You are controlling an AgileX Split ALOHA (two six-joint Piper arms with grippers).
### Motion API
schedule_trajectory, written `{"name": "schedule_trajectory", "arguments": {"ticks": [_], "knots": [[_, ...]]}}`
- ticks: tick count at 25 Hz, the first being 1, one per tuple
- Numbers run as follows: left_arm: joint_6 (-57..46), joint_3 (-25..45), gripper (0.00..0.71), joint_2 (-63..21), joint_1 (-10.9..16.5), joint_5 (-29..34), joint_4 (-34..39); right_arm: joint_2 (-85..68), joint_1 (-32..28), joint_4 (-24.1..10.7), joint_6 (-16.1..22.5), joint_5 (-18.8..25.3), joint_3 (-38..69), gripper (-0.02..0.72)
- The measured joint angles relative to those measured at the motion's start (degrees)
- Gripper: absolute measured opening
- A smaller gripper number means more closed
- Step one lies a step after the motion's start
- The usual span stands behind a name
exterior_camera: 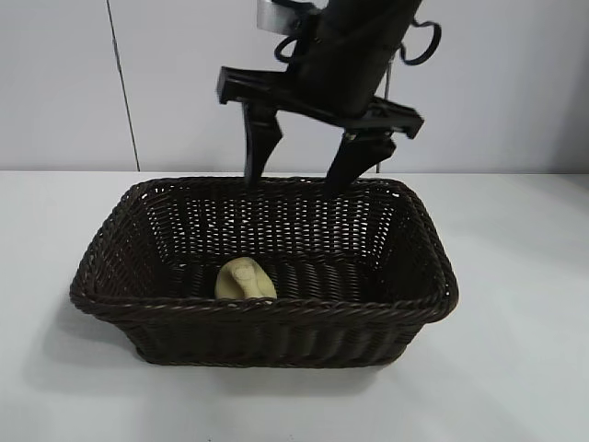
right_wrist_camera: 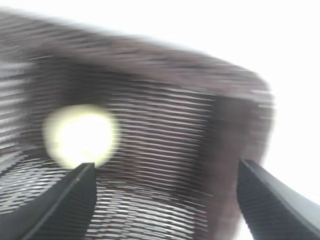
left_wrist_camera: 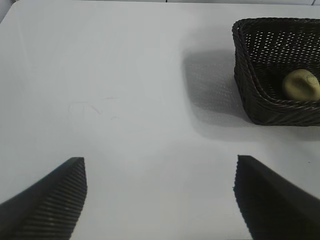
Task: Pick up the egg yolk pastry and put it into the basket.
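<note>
While right gripper [exterior_camera: 302, 177] hangs above basket [exterior_camera: 120, 226], fingers spread wide, nothing between them, tips level with far rim. Egg yolk pastry [exterior_camera: 245, 280] lies free on basket floor, below and nearer than fingertips, close to near wall, toward side of exterior view's left finger [exterior_camera: 260, 143]. Basket rests on white table [exterior_camera: 515, 368]. Left gripper [left_wrist_camera: 160, 192] apart over bare table, fingers released and empty, basket well beyond its tips, off to one side.
</note>
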Motion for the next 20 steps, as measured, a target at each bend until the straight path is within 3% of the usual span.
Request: {"name": "schedule_trajectory", "arguments": {"ticks": [5, 11, 17, 20], "knots": [[0.0, 0.0, 0.585, 0.0, 0.0, 0.0, 0.0, 0.0, -6.02, -2.74, 0.17, 6.96, -2.56, 0.561], [0.0, 0.0, 0.585, 0.0, 0.0, 0.0, 0.0, 0.0, -14.16, -7.32, -2.04, 11.53, -2.63, 0.561], [0.0, 0.0, 0.585, 0.0, 0.0, 0.0, 0.0, 0.0, -22.09, -13.39, -3.94, 11.94, -2.63, 0.561], [0.0, 0.0, 0.585, 0.0, 0.0, 0.0, 0.0, 0.0, -25.97, -14.48, -4.14, 12.0, -2.63, 0.561]]}}
